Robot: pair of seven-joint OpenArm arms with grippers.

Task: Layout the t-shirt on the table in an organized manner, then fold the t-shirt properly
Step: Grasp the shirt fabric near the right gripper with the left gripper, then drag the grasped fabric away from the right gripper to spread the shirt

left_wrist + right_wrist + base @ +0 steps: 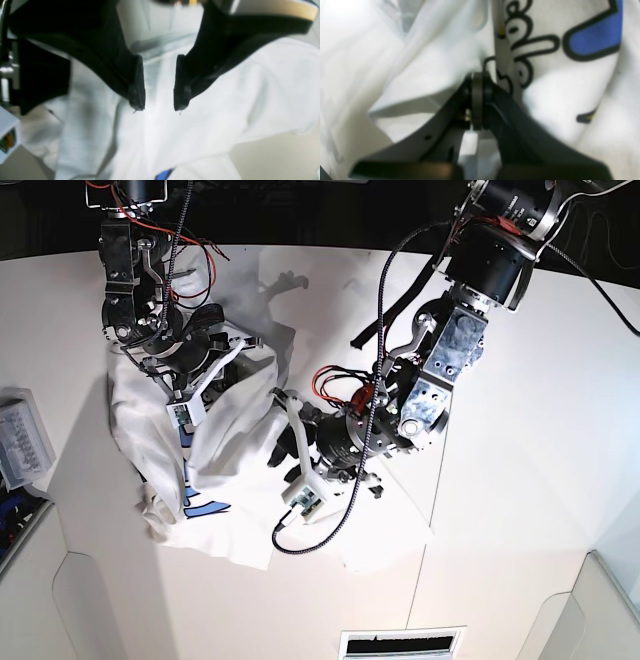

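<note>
The white t-shirt (225, 435) lies bunched at the table's (520, 510) left-centre, with blue lettering (205, 505) showing near its lower edge. In the right wrist view my right gripper (477, 78) is shut, pinching a fold of the t-shirt (432, 62) beside black-outlined and blue print (595, 37). My left gripper (159, 107) is open just above plain white t-shirt cloth (212, 112), with nothing between its fingers. In the base view the left gripper (283, 430) sits at the shirt's right edge.
A grey tray (22, 442) sits at the table's left edge. A slotted vent (400, 645) lies by the front edge. A black cable loops from the left arm to the camera on its gripper. Bare tabletop (275, 155) shows past the shirt's hem.
</note>
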